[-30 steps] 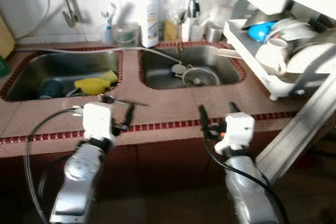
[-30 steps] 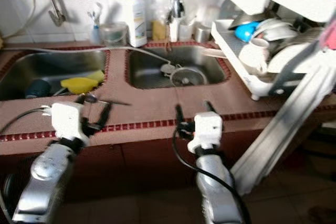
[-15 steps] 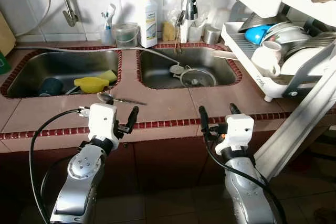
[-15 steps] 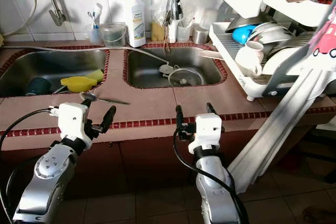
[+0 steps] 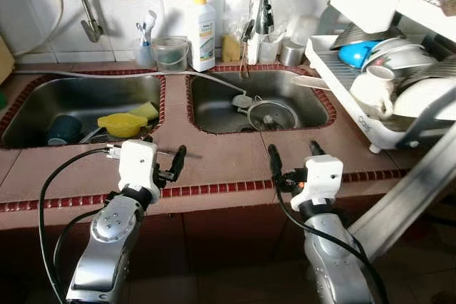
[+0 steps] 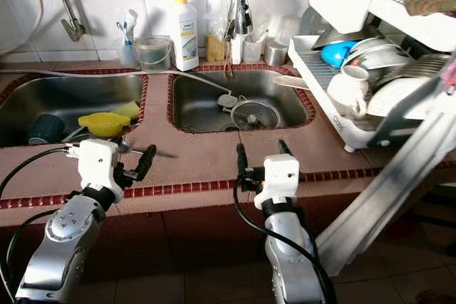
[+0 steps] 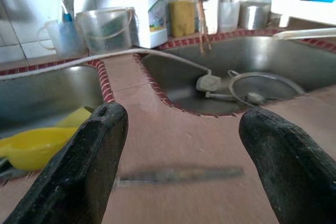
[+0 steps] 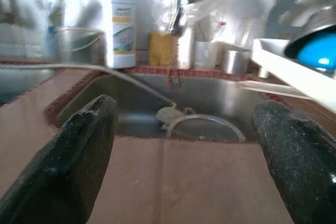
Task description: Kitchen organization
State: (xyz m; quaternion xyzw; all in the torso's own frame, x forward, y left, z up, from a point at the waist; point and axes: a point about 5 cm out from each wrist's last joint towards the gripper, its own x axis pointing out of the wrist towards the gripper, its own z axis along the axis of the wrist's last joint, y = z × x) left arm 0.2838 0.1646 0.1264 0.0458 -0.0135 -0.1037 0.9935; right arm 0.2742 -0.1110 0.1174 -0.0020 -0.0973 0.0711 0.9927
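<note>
Both grippers, left and right, hover spread wide; a spoon lies on the counter just ahead of the left, sinks beyond

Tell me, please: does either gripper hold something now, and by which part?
Nothing is held. The left gripper and the right gripper are both open above the counter.
</note>
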